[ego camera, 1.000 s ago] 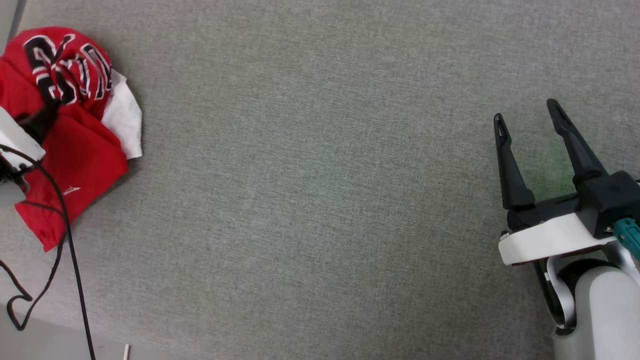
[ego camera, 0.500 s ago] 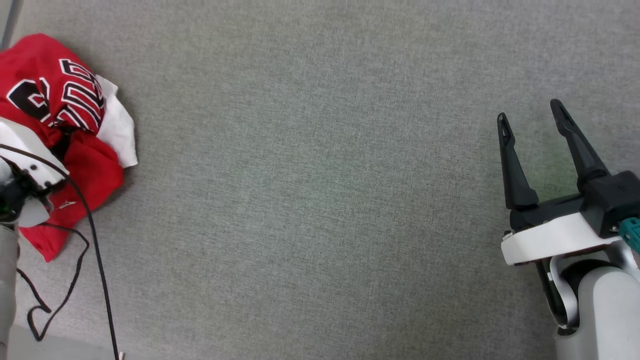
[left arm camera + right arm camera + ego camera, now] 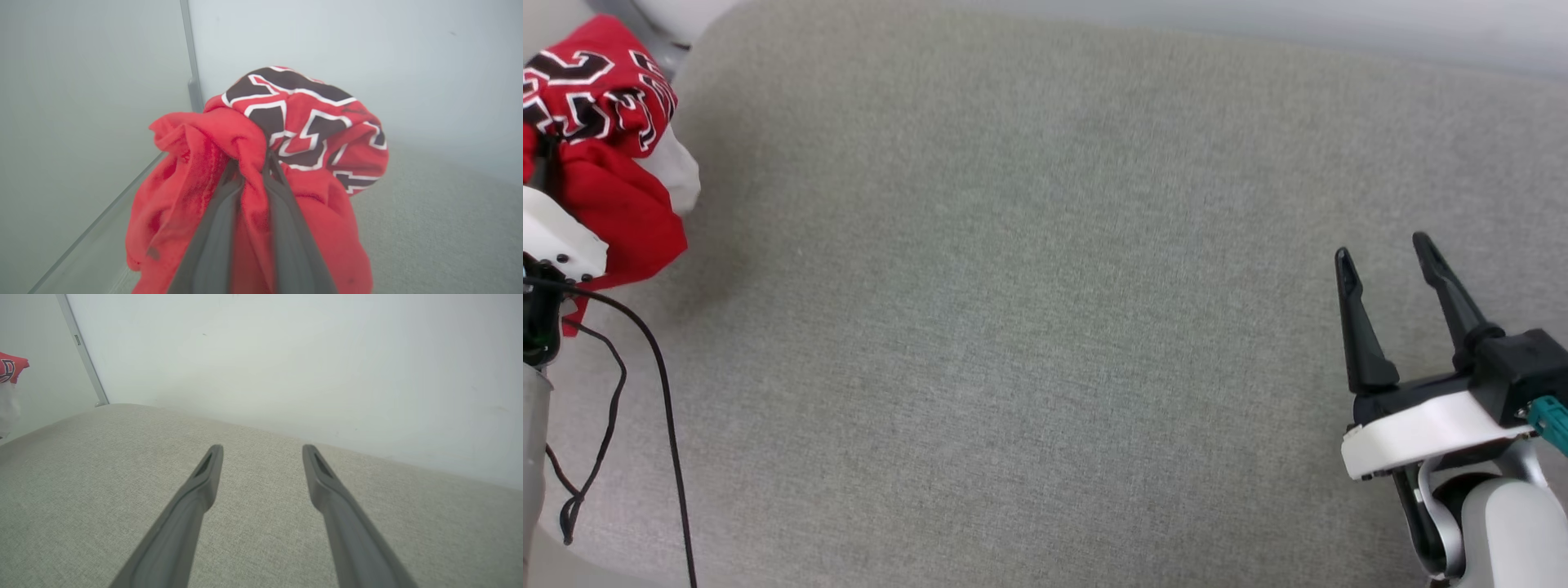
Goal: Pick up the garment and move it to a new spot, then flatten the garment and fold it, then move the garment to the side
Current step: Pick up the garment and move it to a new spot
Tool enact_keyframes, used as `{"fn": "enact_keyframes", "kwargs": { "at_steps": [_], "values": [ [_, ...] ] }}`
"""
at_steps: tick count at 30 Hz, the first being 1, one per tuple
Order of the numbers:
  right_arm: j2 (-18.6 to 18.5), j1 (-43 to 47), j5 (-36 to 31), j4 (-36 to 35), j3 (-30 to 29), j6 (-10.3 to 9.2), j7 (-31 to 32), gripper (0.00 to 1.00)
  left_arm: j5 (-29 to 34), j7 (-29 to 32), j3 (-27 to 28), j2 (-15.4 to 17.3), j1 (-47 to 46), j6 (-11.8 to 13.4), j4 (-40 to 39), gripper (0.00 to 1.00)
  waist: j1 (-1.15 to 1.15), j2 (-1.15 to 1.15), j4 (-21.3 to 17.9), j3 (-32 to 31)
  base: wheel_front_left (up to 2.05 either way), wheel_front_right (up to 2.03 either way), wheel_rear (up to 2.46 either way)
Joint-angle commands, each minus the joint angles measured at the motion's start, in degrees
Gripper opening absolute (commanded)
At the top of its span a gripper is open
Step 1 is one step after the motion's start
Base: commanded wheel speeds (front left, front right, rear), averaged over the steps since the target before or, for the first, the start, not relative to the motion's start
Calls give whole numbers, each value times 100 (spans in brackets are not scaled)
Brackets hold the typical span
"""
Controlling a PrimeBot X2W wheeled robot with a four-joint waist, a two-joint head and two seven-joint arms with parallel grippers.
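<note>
Holding the bunched shirt (image 3: pixel 617 200) at the far left corner of the worktop (image 3: pixel 1045 327)

The left end effector (image 3: pixel 255 163) is clenched on the shirt: in the left wrist view its two dark fingers (image 3: pixel 216 237) converge and vanish into a pinch of red cloth, with folds spilling down both sides of them. The black letters with white outlines sit crumpled on the top of the bundle, turned towards the pale wall (image 3: pixel 347 49). In the head view the bundle lies at the upper left, beside the rounded corner of the grey fabric worktop, with a patch of white sleeve (image 3: pixel 678 171) showing on its right side. In the right wrist view the shirt (image 3: pixel 10 367) appears at the far left edge, above the level of the surface.

The right end effector (image 3: pixel 1380 247) is released and holds nothing. Its fingers stand spread apart over bare grey fabric at the lower right of the head view, well apart from the shirt.

A black cable (image 3: pixel 666 392) loops down beside the left arm.
</note>
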Motion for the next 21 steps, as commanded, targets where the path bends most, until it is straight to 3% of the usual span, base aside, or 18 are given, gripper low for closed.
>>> {"fn": "enact_keyframes", "kwargs": {
  "at_steps": [1,9,21],
  "values": [
    [0,126,77,76,-11,-3,-61,100,135,-295,-59,-5,-71,33,-40,0,0,0,-37,-384,0,0,0],
    [1,478,333,281,-98,-4,-204,100,541,-1018,-343,-134,149,180,-385,0,0,0,-308,-1017,0,0,0],
    [1,814,589,275,-263,-3,-161,100,661,-1053,-702,-556,847,304,-1511,0,0,0,-1073,-1323,0,0,0]
  ]
}}
